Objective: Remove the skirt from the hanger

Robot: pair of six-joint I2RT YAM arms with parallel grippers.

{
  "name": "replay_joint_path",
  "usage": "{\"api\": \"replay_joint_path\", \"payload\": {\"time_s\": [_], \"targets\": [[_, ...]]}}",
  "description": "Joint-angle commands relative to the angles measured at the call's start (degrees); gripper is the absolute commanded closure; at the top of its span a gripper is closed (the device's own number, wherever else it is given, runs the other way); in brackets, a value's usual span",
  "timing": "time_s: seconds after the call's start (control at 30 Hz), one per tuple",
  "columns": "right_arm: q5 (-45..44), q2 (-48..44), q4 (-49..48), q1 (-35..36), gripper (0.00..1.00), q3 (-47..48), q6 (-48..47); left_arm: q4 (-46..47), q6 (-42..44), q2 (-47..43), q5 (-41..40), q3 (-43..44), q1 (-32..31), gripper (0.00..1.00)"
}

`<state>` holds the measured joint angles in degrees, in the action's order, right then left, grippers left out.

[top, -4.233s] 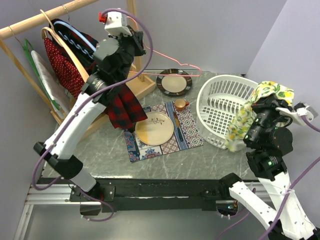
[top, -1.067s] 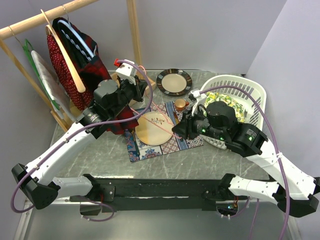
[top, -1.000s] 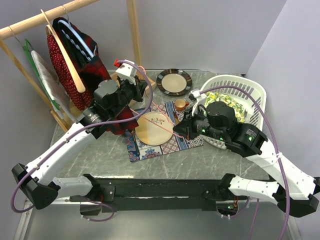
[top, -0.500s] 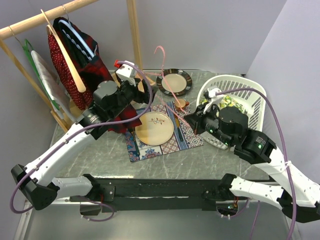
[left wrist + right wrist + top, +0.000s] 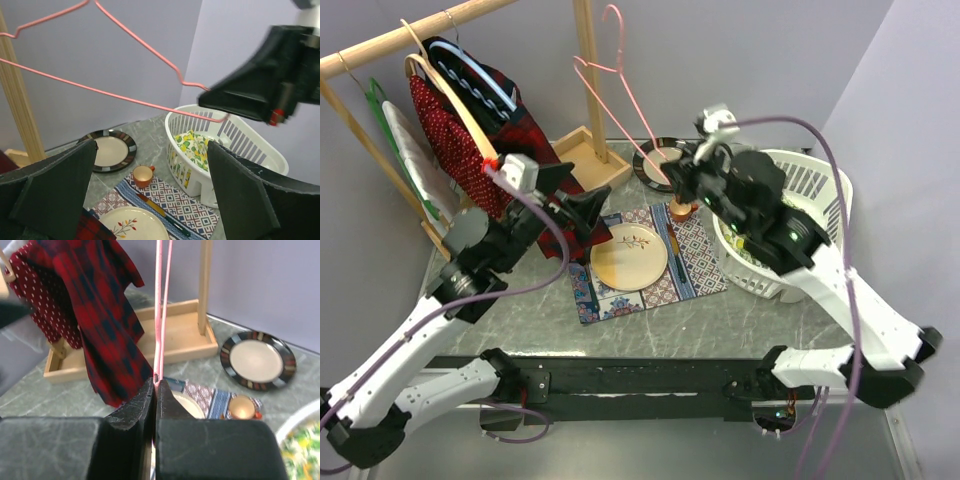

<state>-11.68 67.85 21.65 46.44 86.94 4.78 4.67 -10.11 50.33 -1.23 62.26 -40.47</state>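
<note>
While I watched the feeds, the basket held the skirt bunched inside it, off the hanger. The hanger hung bare in the air, up and to the left of the basket, with no cloth on its wire. My right gripper, just left of the basket, had its jaws clamped tight on one corner of that wire. Further left of the basket, my left gripper stood spread wide, gripping nothing, facing the basket.
</note>
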Motion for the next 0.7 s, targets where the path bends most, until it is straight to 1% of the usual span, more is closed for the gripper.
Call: {"api": "replay_joint_path", "payload": {"time_s": [0.0, 0.13, 0.27, 0.3, 0.43, 0.47, 0.57, 0.67], "targets": [[7.1, 5.87, -1.96, -3.01, 1.0, 9.8, -1.78, 7.1, 1.76, -5.05, -0.42, -5.55, -0.05, 0.03], [9.31, 14.74, -0.82, -5.12, 1.0, 17.29, -3.45, 9.92, 1.93, -6.99, -1.57, -8.64, -0.05, 0.03], [11.85, 19.85, -6.95, -6.71, 1.0, 20.64, -4.16, 8.79, 1.93, -6.56, -2.72, -7.95, -0.05, 0.03], [12.99, 20.82, -8.1, -6.71, 1.0, 21.86, -6.07, 8.52, 1.85, -6.3, -2.81, -7.86, -0.05, 0.03], [13.0, 26.7, -13.29, -6.71, 1.0, 24.86, -8.11, 9.57, 0.97, -6.29, -3.69, -8.82, -0.05, 0.03], [13.26, 27.24, -16.17, -6.8, 1.0, 24.86, -9.94, 9.83, 0.97, -6.12, -3.6, -9.08, -0.05, 0.03], [11.86, 29.52, -21.02, -6.71, 1.0, 23.98, -10.92, 8.43, 0.7, -5.06, -2.37, -7.86, -0.05, 0.03], [11.86, 33.21, -21.47, -6.71, 1.0, 27.31, -11.98, 8.51, 0.35, -4.71, -1.93, -8.11, 0.04, 0.03]]}}
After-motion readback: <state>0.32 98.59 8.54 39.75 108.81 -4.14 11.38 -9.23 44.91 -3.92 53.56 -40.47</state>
